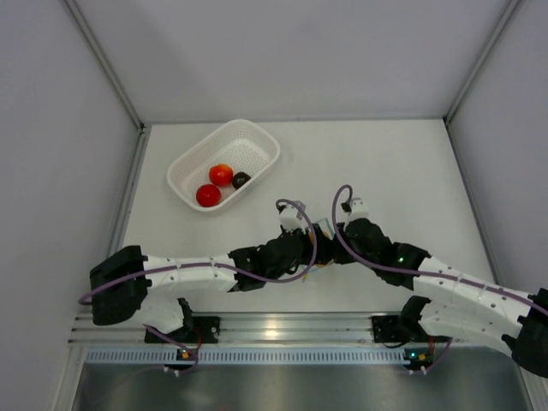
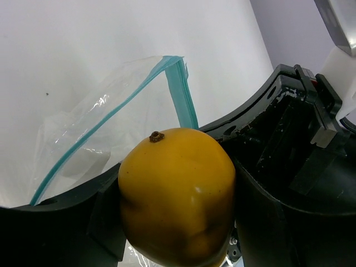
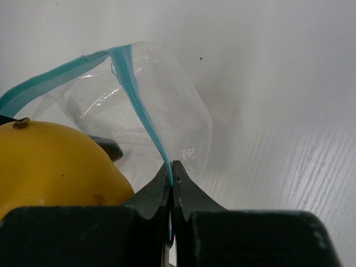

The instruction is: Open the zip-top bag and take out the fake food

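Left end effector [image 2: 178, 219] gripped the yellow-orange piece [image 2: 175, 183], right end effector [image 3: 173, 177] pinched the zip-top bag [image 3: 169, 105] (hold it!); slow straight withdrawal looked best.

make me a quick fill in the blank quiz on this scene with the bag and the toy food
1. The white basket holds ____ toy pieces.
2. The right gripper is shut on the ____ zip strip of the bag.
3. The left gripper grips a ____ fruit.

Missing words: three; blue; yellow
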